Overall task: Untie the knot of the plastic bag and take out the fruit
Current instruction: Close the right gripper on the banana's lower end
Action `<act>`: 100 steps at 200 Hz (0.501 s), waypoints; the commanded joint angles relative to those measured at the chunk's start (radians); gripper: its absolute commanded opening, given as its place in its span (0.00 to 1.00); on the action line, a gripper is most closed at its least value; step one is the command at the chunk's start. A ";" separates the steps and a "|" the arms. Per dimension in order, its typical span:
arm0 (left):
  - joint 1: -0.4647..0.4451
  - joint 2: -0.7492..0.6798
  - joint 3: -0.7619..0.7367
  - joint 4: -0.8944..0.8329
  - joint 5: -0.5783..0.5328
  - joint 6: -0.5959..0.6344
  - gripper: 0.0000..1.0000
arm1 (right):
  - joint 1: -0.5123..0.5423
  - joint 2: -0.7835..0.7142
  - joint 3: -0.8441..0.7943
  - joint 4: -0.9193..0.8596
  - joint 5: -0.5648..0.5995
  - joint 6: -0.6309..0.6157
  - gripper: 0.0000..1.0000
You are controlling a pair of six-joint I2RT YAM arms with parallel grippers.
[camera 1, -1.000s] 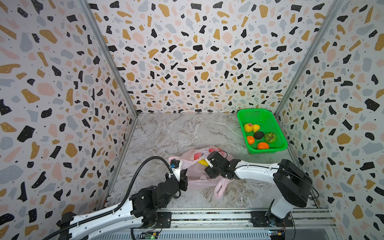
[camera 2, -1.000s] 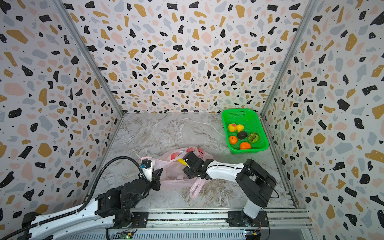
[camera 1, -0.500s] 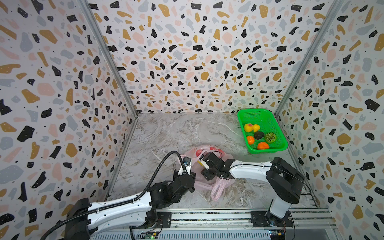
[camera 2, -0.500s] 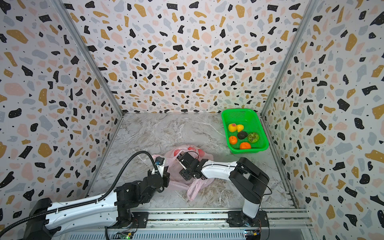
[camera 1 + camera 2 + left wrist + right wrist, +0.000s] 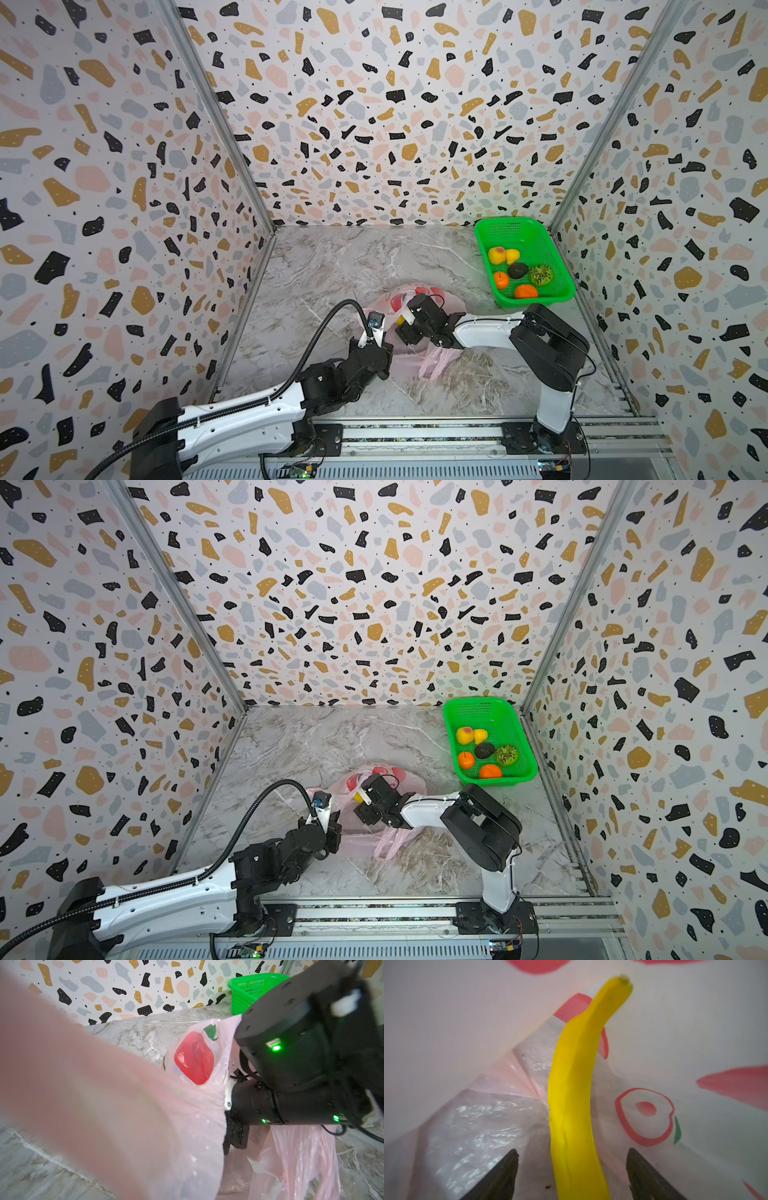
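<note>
Sitting inside plastic bag (image 5: 417,291), right claw (image 5: 572,1153) spread, banana (image 5: 571,1084) between its fingers (image 5: 500,1176), gap either side. Just beside it, left claw (image 5: 375,334) pressed together, pinching bag edge. Bag rests on desk (image 5: 332,266).

I can read no lettering or numbers anywhere; the thin pale pink plastic bag (image 5: 197,1105) carries only red fruit pictures (image 5: 194,1057).

banana (image 5: 575,1105) btw spread right tool (image 5: 572,1149) tips, gaps both sides, plastic bag (image 5: 467,1126) walls close
</note>
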 commanded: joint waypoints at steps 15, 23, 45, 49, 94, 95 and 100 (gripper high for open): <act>0.007 -0.016 -0.001 0.033 0.024 0.016 0.00 | -0.029 0.040 0.070 -0.017 -0.058 -0.026 0.77; 0.008 -0.019 -0.004 0.035 0.025 0.016 0.00 | -0.029 0.042 0.069 -0.017 -0.061 -0.026 0.75; 0.009 -0.023 -0.009 0.033 0.025 0.014 0.00 | -0.028 0.042 0.062 -0.028 -0.066 -0.027 0.59; 0.009 -0.025 -0.010 0.033 0.025 0.014 0.00 | -0.026 0.039 0.061 -0.029 -0.065 -0.028 0.56; 0.009 -0.030 -0.015 0.027 0.018 0.012 0.00 | 0.001 0.010 0.025 -0.035 -0.037 -0.032 0.28; 0.009 -0.031 -0.015 0.027 0.018 0.013 0.00 | 0.001 0.009 0.024 -0.035 -0.035 -0.032 0.28; 0.009 -0.031 -0.015 0.027 0.018 0.012 0.00 | 0.005 0.004 0.020 -0.035 -0.032 -0.032 0.27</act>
